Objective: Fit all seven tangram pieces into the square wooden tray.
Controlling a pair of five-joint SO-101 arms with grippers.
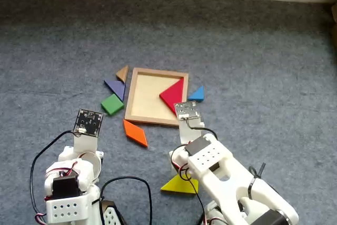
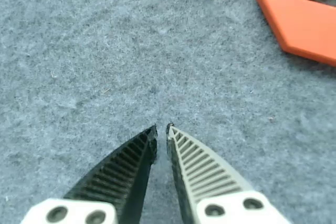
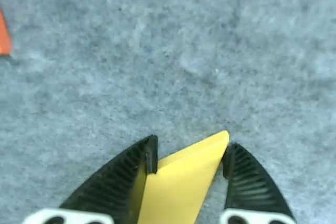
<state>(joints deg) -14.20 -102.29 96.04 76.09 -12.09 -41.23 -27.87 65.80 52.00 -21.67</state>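
1. Yellow triangle (image 3: 178, 192) lies on the carpet (image 2: 79, 77), well apart from the wooden tray (image 1: 158, 71), gripped on both edges by my right hand (image 3: 190, 156).
2. My left hand (image 2: 161, 128) hangs closed and empty.
3. Only the red triangle (image 1: 172, 94) is seated; next, I judge, comes a lift and carry to the tray.

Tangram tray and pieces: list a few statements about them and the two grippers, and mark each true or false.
1. The red triangle lies inside the tray. True.
2. The left gripper is wide open. False: it is shut, its fingertips nearly meeting, with nothing between them, above bare carpet.
3. The yellow triangle sits between the fingers of the right gripper. True.
4. The blue triangle lies inside the tray. False: it lies on the carpet just outside the tray's edge, on the side nearest the red triangle.
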